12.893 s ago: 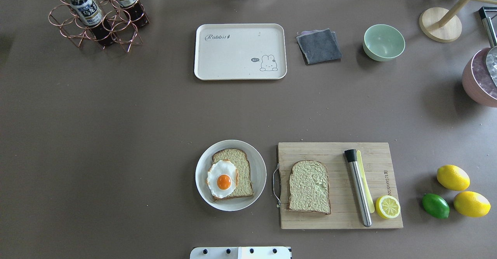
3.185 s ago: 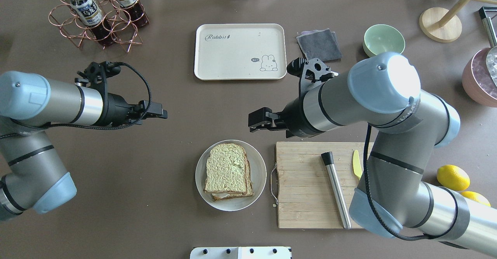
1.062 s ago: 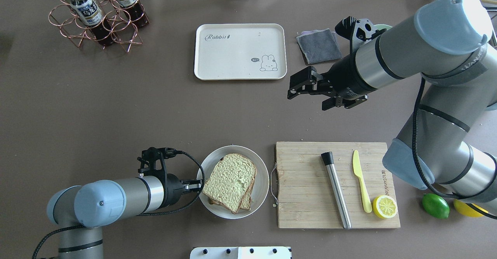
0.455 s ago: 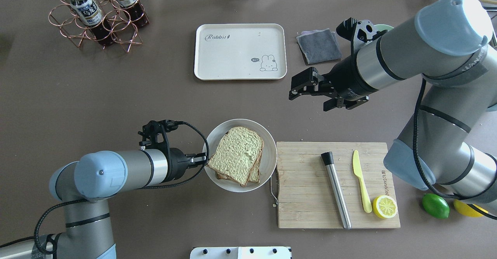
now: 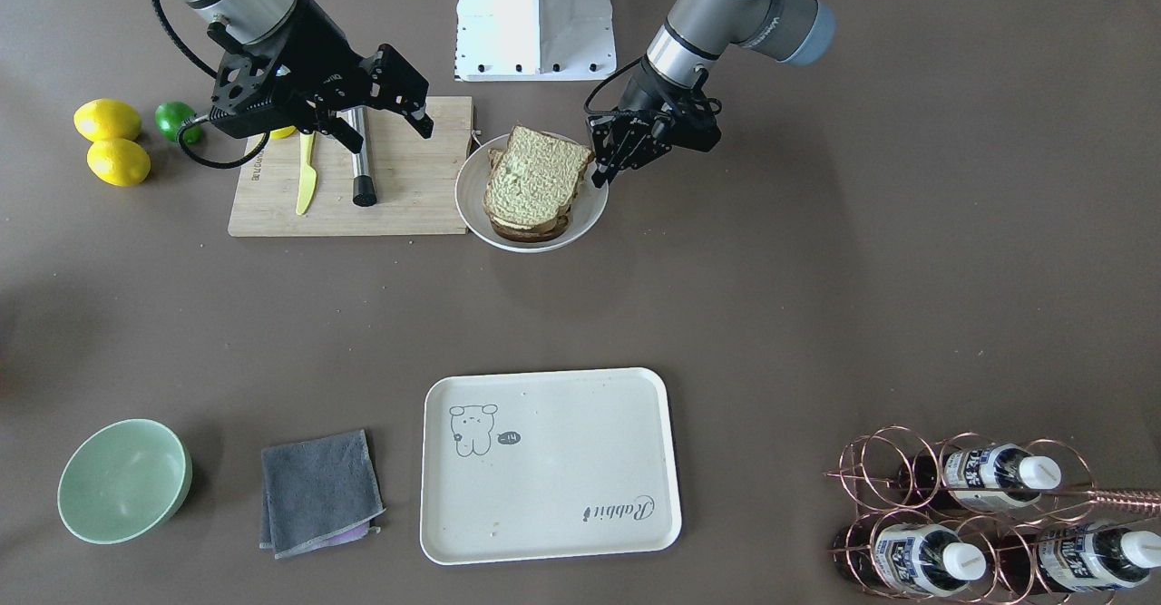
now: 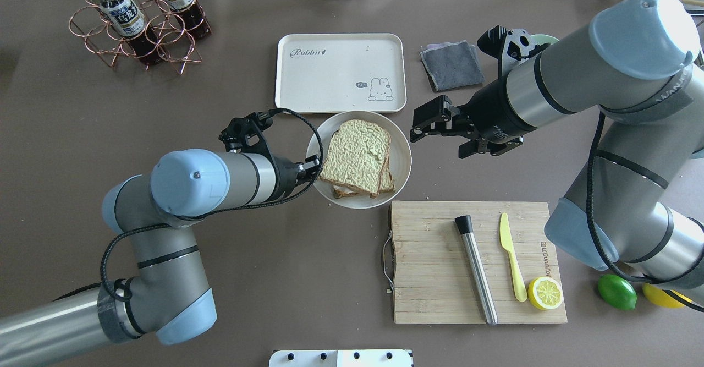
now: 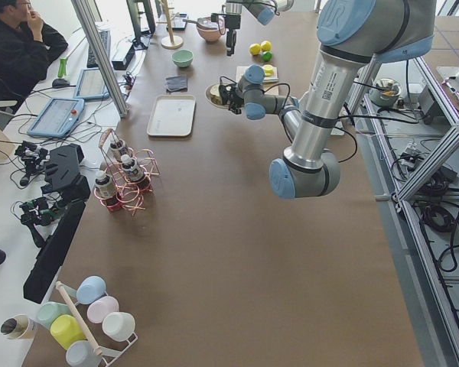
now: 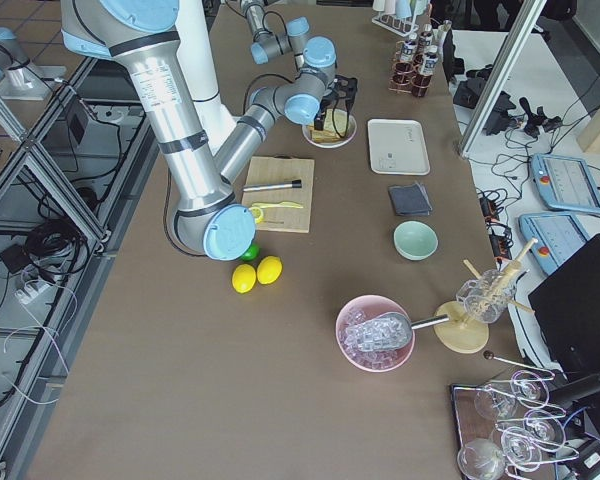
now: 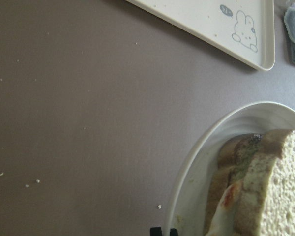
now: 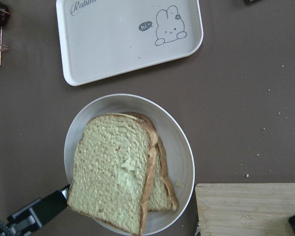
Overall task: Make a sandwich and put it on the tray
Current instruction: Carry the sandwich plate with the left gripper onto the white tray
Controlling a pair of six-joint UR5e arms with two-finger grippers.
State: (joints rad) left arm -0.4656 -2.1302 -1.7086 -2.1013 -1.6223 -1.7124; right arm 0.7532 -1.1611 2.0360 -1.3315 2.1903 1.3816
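Observation:
The sandwich [image 6: 357,157], two bread slices with a sliver of egg white between them, lies on a round white plate [image 6: 401,152]. My left gripper [image 6: 312,168] is shut on the plate's left rim and holds it above the table, just in front of the cream tray [image 6: 341,72]. The left gripper also shows in the front view [image 5: 599,168] with the sandwich [image 5: 533,179], plate [image 5: 472,210] and tray [image 5: 549,478]. My right gripper [image 6: 413,126] is open and empty, to the right of the plate. The left wrist view shows the plate rim [image 9: 211,147] and tray corner [image 9: 211,24].
A wooden cutting board [image 6: 429,268] holds a steel rod [image 6: 476,270], a yellow knife [image 6: 510,257] and a lemon half [image 6: 545,292]. A grey cloth [image 6: 452,64] and a green bowl [image 5: 122,478] lie right of the tray. A bottle rack [image 6: 137,20] stands far left.
My left gripper has carried the plate with the sandwich up and away from the table's front, toward the tray. The right arm has moved in over the table and stays open.

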